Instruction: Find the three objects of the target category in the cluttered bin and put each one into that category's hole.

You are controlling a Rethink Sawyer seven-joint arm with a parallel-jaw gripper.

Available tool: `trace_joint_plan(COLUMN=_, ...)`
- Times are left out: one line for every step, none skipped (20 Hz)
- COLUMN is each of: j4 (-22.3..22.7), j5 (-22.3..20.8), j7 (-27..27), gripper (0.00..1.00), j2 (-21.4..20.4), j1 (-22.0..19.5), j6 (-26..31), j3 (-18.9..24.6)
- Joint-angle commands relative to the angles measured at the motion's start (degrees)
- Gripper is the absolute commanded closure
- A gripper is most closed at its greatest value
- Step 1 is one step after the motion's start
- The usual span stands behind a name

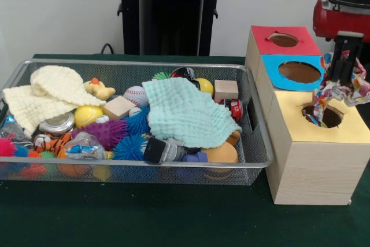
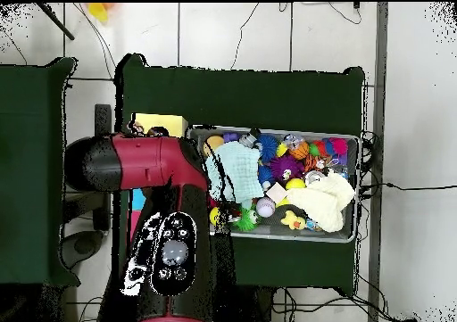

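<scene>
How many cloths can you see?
3: a cream cloth at the bin's left end, a mint cloth in the bin's middle, a patterned cloth over the yellow hole. More may be buried.

Arm (image 2: pixel 147 162) covers most of the wooden box (image 2: pixel 161 124) from overhead; only its yellow corner and slivers of blue and red show. Front view cuts the arm at the top-right edge. Patterned cloth (image 1: pixel 341 88) wraps the gripper (image 1: pixel 345 62), whose fingers are closed on it. Mint cloth (image 1: pixel 185 111) buries several toys (can't identify them). Cloth's lower end vanishes inside the yellow hole (image 1: pixel 324 115).
</scene>
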Motion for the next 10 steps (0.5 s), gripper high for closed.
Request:
trace_joint_plan(j4=-1.5, j5=0.2, j7=8.6, gripper=1.00, j2=3.8, j1=-2.2, j6=0.7, j3=0.4)
trace_joint_plan(j4=-1.5, j5=0.1, j7=8.4, gripper=1.00, j2=4.0, j1=-2.4, j6=0.3, j3=0.6)
trace_joint_plan(j4=-1.5, j5=0.1, j7=8.2, gripper=1.00, j2=4.2, j1=-2.7, j6=-0.1, j3=0.7)
trace_joint_plan(j4=-1.6, j5=0.2, j7=8.1, gripper=1.00, j2=4.5, j1=-2.9, j6=-0.5, j3=0.8)
trace_joint_plan(j4=-1.5, j5=0.2, j7=8.2, gripper=1.00, j2=4.6, j1=-2.9, j6=-0.9, j3=0.9)
trace_joint_plan(j4=-1.7, j5=0.2, j7=8.4, gripper=1.00, j2=4.9, j1=-3.0, j6=-1.2, j3=0.8)
trace_joint_plan(j4=-1.6, j5=0.3, j7=8.5, gripper=1.00, j2=5.0, j1=-3.0, j6=-1.4, j3=0.9)
trace_joint_plan(j4=-1.5, j5=0.5, j7=8.6, gripper=1.00, j2=5.1, j1=-3.1, j6=-1.6, j3=1.1)
trace_joint_plan(j4=-1.5, j5=0.4, j7=8.5, gripper=1.00, j2=5.2, j1=-3.2, j6=-1.8, j3=1.0)
trace_joint_plan(j4=-1.4, j5=0.3, j7=8.3, gripper=1.00, j2=5.2, j1=-3.2, j6=-1.8, j3=1.0)
